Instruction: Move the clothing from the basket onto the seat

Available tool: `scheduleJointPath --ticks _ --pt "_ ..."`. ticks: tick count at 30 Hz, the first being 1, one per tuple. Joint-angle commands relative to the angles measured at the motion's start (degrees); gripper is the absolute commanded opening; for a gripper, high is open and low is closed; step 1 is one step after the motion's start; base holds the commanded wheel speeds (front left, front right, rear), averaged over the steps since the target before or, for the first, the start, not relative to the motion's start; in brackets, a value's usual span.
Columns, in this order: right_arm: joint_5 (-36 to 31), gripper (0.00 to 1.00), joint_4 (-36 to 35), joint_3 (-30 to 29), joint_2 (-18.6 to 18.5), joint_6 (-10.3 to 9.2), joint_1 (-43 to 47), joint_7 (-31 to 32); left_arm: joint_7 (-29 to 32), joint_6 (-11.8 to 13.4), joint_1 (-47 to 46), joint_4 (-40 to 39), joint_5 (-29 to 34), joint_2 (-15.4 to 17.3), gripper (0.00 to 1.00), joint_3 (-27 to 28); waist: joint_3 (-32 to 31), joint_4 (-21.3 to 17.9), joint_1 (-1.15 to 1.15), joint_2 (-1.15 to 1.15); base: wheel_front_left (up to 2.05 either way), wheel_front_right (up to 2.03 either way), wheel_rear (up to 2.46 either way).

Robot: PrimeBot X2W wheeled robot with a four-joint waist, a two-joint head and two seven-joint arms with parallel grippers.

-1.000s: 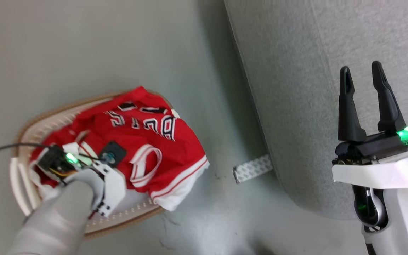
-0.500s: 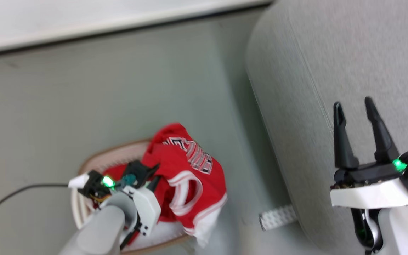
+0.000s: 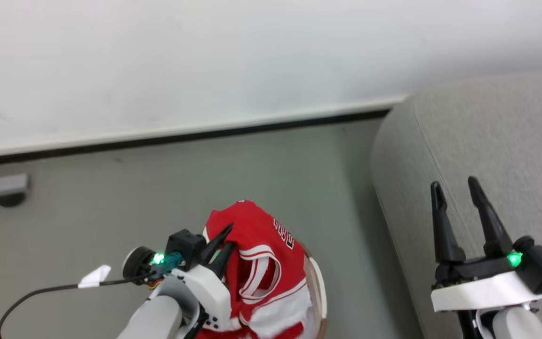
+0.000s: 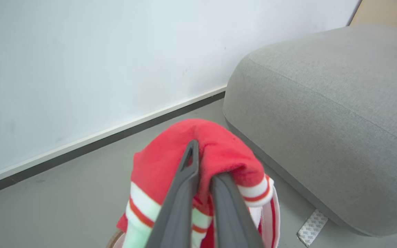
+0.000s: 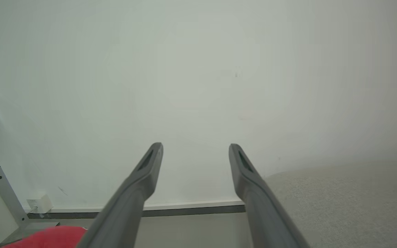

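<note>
Though limp in the left tool's [image 3: 228, 237] pinch, red white-striped clothing [image 3: 264, 247]; right tool [image 3: 454, 184] agape, empty.

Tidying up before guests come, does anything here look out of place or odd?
A white patterned strip sticks out from under the grey seat onto the floor, as if peeled loose. The red jersey pinched in the left hand looks fine.

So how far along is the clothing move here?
Done: the left gripper is shut on the red clothing and holds it up, lower folds hanging by the rim of the basket. In hand: the lift up from the basket. Left: nothing lies on the visible seat, so placement remains; the right gripper is open and empty above the seat's edge. Whether more sits in the basket is hidden.
</note>
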Motion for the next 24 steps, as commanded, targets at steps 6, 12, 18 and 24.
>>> scheduleJointPath --ticks 6,12,18,24 --pt "1.32 1.0 1.06 1.68 -0.21 -0.12 2.8 0.04 -0.05 -0.06 1.76 -5.5 -1.04 -0.3 0.0 2.13 -6.75 4.57 0.01 0.0 0.0 0.0 0.0" --pt "3.05 1.0 1.29 4.37 -0.22 -0.12 3.66 0.05 -0.05 -0.39 -0.85 -9.65 -2.86 -0.69 0.0 4.28 -8.32 5.83 0.01 0.0 0.0 0.0 0.0" --pt "2.48 1.0 1.92 6.93 -0.2 -0.12 4.17 0.05 -0.05 -0.39 -2.87 -13.66 -4.62 -0.9 0.0 6.18 -9.05 6.3 0.01 0.0 0.0 0.0 0.0" --pt "2.09 1.0 2.26 8.26 -0.21 -0.12 4.47 0.04 0.47 0.22 -2.61 -16.46 -5.24 -0.31 0.0 6.52 -9.06 5.99 0.01 0.0 0.0 0.0 0.0"
